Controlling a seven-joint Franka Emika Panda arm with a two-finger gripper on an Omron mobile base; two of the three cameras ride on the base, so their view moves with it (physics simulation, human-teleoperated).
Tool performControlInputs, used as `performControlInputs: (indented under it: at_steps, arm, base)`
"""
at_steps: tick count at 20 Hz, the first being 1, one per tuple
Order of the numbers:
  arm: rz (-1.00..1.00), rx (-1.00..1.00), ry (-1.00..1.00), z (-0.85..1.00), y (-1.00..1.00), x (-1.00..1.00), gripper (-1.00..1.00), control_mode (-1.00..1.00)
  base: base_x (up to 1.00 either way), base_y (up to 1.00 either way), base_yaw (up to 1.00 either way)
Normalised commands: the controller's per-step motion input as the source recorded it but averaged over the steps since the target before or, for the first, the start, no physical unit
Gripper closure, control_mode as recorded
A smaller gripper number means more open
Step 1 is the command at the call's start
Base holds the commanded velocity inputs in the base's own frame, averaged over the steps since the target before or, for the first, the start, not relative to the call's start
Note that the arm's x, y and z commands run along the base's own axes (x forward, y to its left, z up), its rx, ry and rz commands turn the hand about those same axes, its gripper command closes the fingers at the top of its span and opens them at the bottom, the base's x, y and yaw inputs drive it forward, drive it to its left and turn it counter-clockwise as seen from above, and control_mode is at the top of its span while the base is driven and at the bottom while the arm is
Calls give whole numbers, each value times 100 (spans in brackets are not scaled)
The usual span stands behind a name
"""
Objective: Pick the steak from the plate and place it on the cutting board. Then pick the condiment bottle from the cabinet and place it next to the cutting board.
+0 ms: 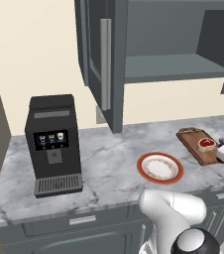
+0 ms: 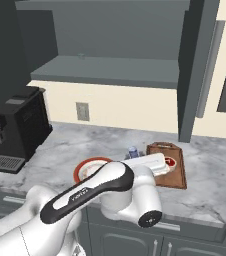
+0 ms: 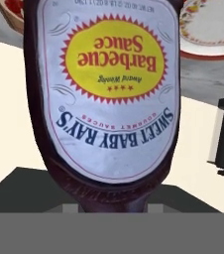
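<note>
The gripper (image 3: 112, 211) is grasping the condiment bottle (image 3: 109, 94), apparently just beside the cutting board (image 1: 196, 144) at its eight o'clock, while the steak (image 1: 207, 144) is lying on that board, the plate (image 1: 159, 168) at its eight o'clock.

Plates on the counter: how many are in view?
1. The plate sits on the marble counter, left of the cutting board in the left base view; the arm covers part of it in the right base view.
</note>
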Motion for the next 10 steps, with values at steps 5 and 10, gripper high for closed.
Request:
performControlInputs:
  at_steps: [5,10]
  arm:
    - [0,0,0,-25,-7,0,100,-100]
    - [0,0,0,-19,-6,0,100,-100]
  base:
    - [0,0,0]
    - [0,0,0]
